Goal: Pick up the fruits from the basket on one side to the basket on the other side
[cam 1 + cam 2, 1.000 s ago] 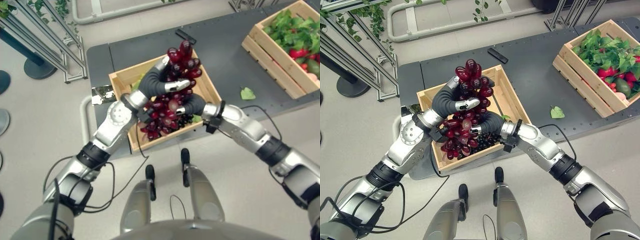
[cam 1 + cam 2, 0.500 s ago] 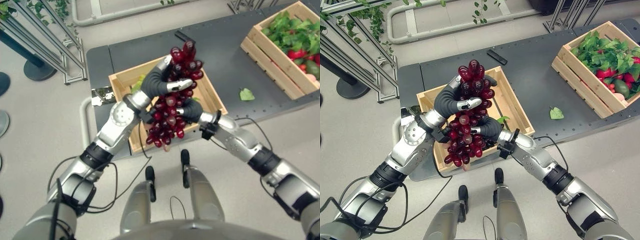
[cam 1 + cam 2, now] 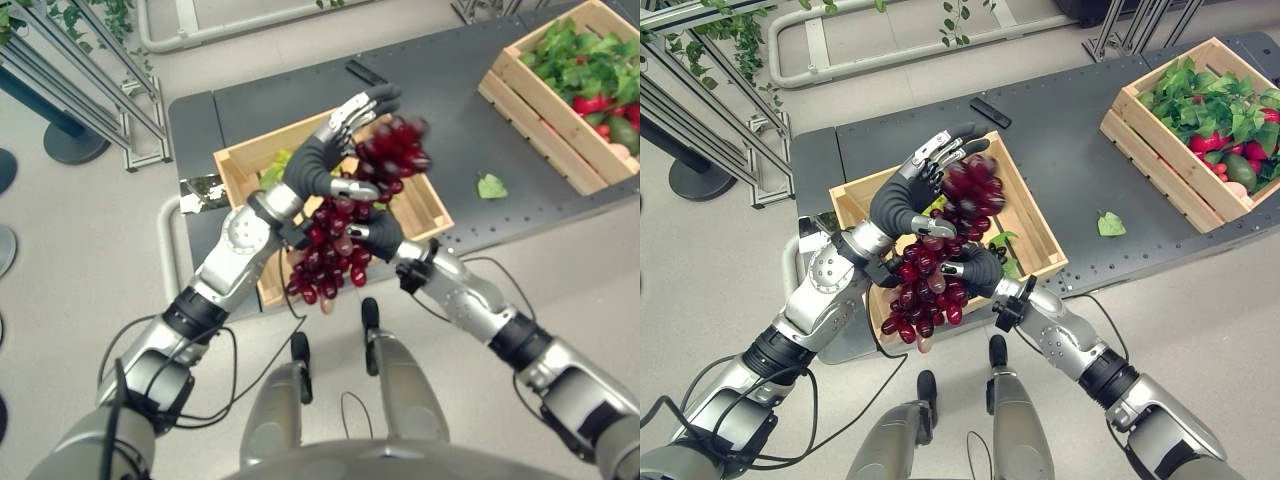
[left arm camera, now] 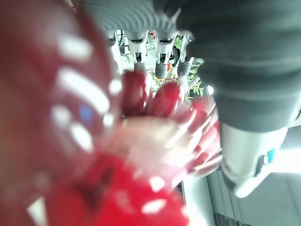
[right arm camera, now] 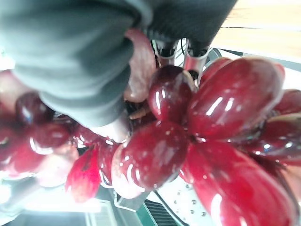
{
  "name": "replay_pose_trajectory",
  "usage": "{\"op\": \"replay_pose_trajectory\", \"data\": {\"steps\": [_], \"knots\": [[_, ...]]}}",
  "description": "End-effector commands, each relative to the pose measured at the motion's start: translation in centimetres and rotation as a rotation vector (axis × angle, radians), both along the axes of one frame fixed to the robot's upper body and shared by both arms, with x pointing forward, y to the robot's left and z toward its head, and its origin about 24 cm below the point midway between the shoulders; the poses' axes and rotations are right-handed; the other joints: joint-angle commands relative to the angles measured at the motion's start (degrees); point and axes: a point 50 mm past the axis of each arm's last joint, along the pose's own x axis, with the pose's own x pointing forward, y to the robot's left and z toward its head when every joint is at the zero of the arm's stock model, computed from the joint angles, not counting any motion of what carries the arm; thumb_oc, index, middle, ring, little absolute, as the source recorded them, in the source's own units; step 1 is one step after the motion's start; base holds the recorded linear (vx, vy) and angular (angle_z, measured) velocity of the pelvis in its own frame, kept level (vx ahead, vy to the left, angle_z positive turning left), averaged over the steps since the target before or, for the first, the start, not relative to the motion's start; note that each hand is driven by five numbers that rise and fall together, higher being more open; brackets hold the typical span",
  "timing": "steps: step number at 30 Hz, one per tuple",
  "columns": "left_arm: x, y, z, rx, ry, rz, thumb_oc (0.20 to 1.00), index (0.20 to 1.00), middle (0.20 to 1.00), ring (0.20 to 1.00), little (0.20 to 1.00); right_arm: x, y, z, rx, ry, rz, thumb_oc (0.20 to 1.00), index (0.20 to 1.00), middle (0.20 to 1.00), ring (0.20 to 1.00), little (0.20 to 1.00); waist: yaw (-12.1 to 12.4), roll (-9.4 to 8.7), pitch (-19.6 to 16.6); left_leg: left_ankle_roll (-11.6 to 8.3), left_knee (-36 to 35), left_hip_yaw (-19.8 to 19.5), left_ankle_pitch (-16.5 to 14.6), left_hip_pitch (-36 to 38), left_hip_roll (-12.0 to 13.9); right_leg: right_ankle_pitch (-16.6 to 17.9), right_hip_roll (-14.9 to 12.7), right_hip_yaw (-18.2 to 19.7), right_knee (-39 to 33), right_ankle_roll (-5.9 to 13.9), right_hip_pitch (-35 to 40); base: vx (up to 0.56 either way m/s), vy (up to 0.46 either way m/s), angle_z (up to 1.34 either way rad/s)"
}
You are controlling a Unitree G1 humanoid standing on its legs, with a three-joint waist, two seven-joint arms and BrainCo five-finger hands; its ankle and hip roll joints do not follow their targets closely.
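Above the near crate [image 3: 1035, 236], glossy dark-red grapes [image 3: 930, 290] hang from the curled right hand [image 3: 980, 268], the left hand [image 3: 908, 190] spread open alongside.

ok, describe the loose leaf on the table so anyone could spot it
On the dark grey table, look between the near wooden crate and the far crate of greens. The small green leaf lies alone there on bare tabletop, outside either crate.
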Motion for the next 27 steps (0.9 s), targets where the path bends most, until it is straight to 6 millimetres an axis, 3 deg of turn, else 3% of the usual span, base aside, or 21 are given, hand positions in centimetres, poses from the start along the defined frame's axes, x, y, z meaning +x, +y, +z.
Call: {"op": "replay_pose_trajectory", "data": {"steps": [1, 9, 17, 24, 26, 27], "knots": [[-0.9, 1.2, 2.3, -0.142, -0.094, 0.002, 1.0, 1.0, 1.0, 1.0, 1.0, -1.2, 1.8, 3.8, 0.223, -0.121, 0.072, 0.2, 0.2, 0.2, 0.2, 0.2, 0.18, 0.43, -1.86, 3.06, -3.85, -0.33, 4.49, -1.32, -1.27, -1.99, 1.49, -1.37, 1.19, 1.78, 1.82, 0.02, 0.004, -0.04], [-0.8, 3.9, 0.1, -0.092, -0.019, 0.099, 1.0, 1.0, 1.0, 1.0, 1.0, -1.1, 0.2, 4.6, 0.429, -0.115, -0.069, 0.2, 0.2, 0.2, 0.2, 0.2, 0.28, 1.24, -3.06, 3.03, -3.86, -0.31, 4.06, 0.16, -1.3, -2.4, 1.37, -1.46, 1.26, 1.84, 3.39, 0.0, -0.001, 0.0], [-1.4, 5.7, -1.2, -0.146, 0.023, 0.163, 1.0, 1.0, 1.0, 1.0, 1.0, -1.6, -0.2, 4.5, 0.473, -0.11, -0.082, 0.2, 0.2, 0.2, 0.2, 0.2, 0.51, 2.16, -3.87, 2.9, -3.94, -0.41, 3.84, 1.8, -1.43, -2.73, 1.22, -1.7, 1.12, 1.87, 5.11, 0.0, 0.0, 0.0], [-2.4, 8.6, -3.9, -0.214, 0.105, 0.306, 1.0, 1.0, 1.0, 1.0, 1.0, -1.6, -3.6, 4.3, 0.465, -0.143, -0.212, 0.2, 0.2, 0.2, 0.2, 0.2, 0.44, 2.45, -4.72, 2.87, -4.2, -0.44, 3.65, 2.29, -1.49, -2.72, 1.19, -1.76, 0.71, 2.01, 5.58, 0.0, 0.0, 0.0], [-2.9, 10.2, -6.1, -0.201, 0.171, 0.406, 1.0, 1.0, 1.0, 1.0, 1.0, -1.7, -6.2, 4.3, 0.455, -0.177, -0.307, 0.2, 0.2, 0.2, 0.2, 0.2, 0.33, 2.23, -5.13, 2.95, -3.99, -0.33, 3.29, 2.33, -1.38, -2.8, 1.27, -1.6, 0.72, 2.11, 5.58, 0.0, 0.0, 0.0], [-2.9, 10.2, -6.1, -0.201, 0.172, 0.406, 1.0, 1.0, 1.0, 1.0, 1.0, -1.7, -6.2, 4.3, 0.455, -0.177, -0.307, 0.2, 0.2, 0.2, 0.2, 0.2, 0.32, 2.23, -5.16, 2.95, -4.02, -0.34, 3.32, 2.3, -1.38, -2.78, 1.26, -1.6, 0.7, 2.11, 5.55, 0.0, 0.0, 0.0]]}}
